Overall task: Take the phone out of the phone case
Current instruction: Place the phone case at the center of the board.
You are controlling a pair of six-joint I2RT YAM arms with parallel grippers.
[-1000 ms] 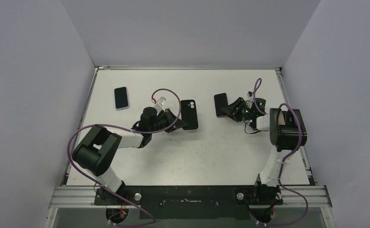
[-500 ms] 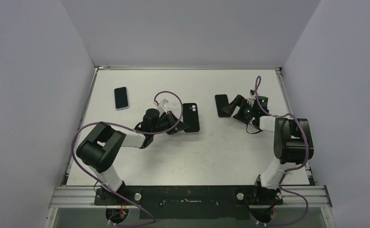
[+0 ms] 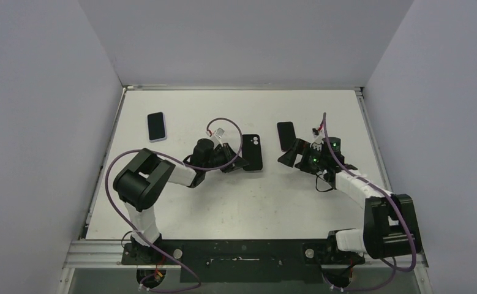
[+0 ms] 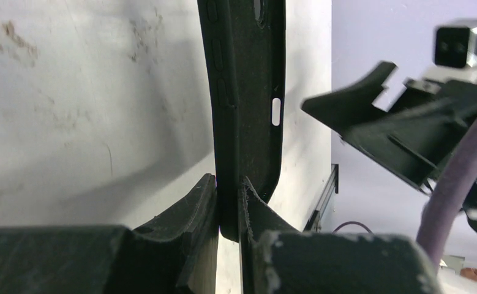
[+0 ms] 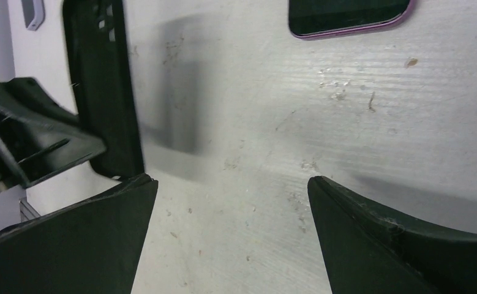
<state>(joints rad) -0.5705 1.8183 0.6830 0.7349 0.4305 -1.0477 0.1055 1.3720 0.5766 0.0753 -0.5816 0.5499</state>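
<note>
The black phone case (image 3: pixel 253 152) is empty and sits mid-table, its camera cutout toward the far side. My left gripper (image 3: pixel 236 163) is shut on its near left edge. In the left wrist view the case (image 4: pixel 245 92) stands edge-on between the two fingers (image 4: pixel 202 208). The phone (image 3: pixel 286 135), dark with a purple rim, lies screen up on the table to the right of the case, apart from it. My right gripper (image 3: pixel 292 158) stands open just in front of the phone. Only bare table shows between its fingers (image 5: pixel 232 190), with the phone (image 5: pixel 346 15) beyond them.
A second phone (image 3: pixel 157 126) in a light case lies at the back left of the white table (image 3: pixel 236 202). A metal rail (image 3: pixel 370 141) runs along the table's right edge. Grey walls close in the left, right and far sides.
The right gripper opened, let go of the phone and drew back toward the near side. The left arm carried the case a little to the right.
</note>
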